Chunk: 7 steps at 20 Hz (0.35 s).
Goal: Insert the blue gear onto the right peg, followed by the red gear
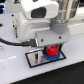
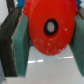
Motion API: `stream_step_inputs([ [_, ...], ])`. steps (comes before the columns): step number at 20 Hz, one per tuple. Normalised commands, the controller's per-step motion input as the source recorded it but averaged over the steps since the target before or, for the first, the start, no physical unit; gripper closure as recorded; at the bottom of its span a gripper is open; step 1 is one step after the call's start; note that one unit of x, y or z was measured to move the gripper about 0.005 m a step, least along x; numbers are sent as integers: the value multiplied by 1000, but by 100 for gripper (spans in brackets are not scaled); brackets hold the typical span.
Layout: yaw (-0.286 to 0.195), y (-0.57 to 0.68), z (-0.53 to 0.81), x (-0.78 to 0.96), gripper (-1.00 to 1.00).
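In the exterior view the red gear (image 1: 51, 51) sits between my gripper's fingers (image 1: 51, 49), right above the blue gear (image 1: 51, 57), whose edge shows under it. Both are over the grey, black-rimmed base plate (image 1: 36, 59). The right peg is hidden under the gears. In the wrist view the red gear (image 2: 50, 27) fills the middle, with its dark centre hole showing. A teal finger pad (image 2: 20, 42) presses its side and the other finger (image 2: 79, 42) is at the opposite side. My gripper (image 2: 49, 42) is shut on the red gear.
The arm's white body (image 1: 35, 20) stands over the plate toward the exterior view's left. A black cable (image 1: 10, 44) runs across the white table (image 1: 70, 70) from the exterior view's left.
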Motion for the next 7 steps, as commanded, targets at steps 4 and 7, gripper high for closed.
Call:
stream_step_inputs([
  [4, 0, 55, 336, 1, -100],
  [7, 0, 60, 605, 1, -100],
])
